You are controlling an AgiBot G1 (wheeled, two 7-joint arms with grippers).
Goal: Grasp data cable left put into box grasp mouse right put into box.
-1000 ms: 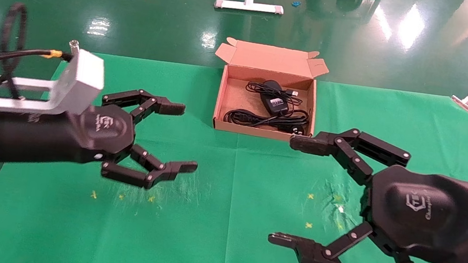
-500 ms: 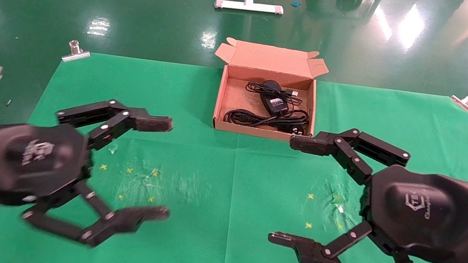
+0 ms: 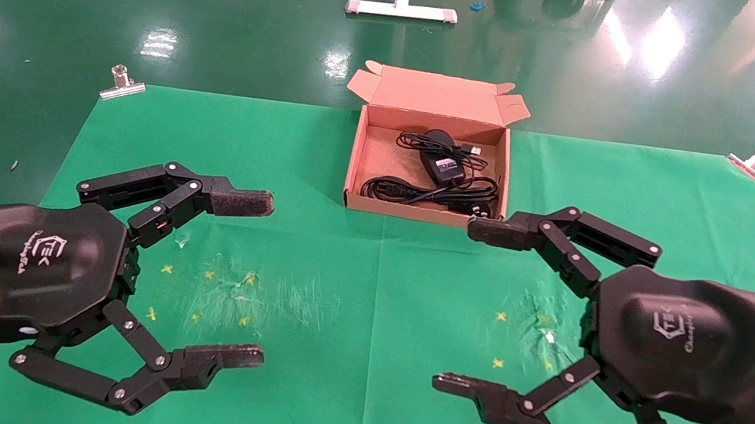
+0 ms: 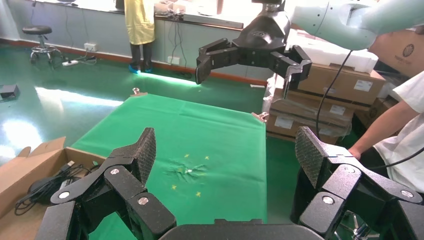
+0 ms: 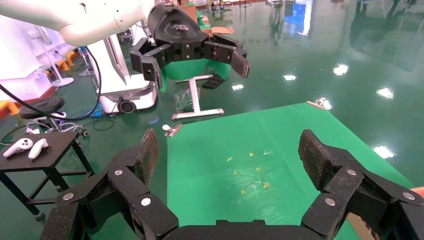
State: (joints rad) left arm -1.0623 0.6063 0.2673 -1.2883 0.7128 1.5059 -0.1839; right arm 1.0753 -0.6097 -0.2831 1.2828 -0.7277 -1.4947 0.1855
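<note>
The brown cardboard box (image 3: 353, 160) stands open at the far middle of the green table cloth (image 3: 355, 396). Inside it lie the black mouse (image 3: 444, 163) with its thin cord and, nearer the front wall, the looped data cable (image 3: 416, 193). My left gripper (image 3: 261, 279) hovers open and empty over the near left of the cloth. My right gripper (image 3: 458, 306) hovers open and empty at the near right, its upper finger just in front of the box's front right corner. The left wrist view shows the box (image 4: 31, 159) and mouse (image 4: 42, 185) off to one side.
Metal clips (image 3: 122, 85) (image 3: 750, 165) pin the cloth's far corners. Small yellow crosses (image 3: 208, 275) mark the cloth under each hand. A white stand (image 3: 401, 6) sits on the floor beyond. A person (image 4: 400, 130) and stacked cartons (image 4: 325, 95) are beside the table.
My left arm has risen, shifted a little and turned its wrist, staying open. The right arm and the box's contents have not moved.
</note>
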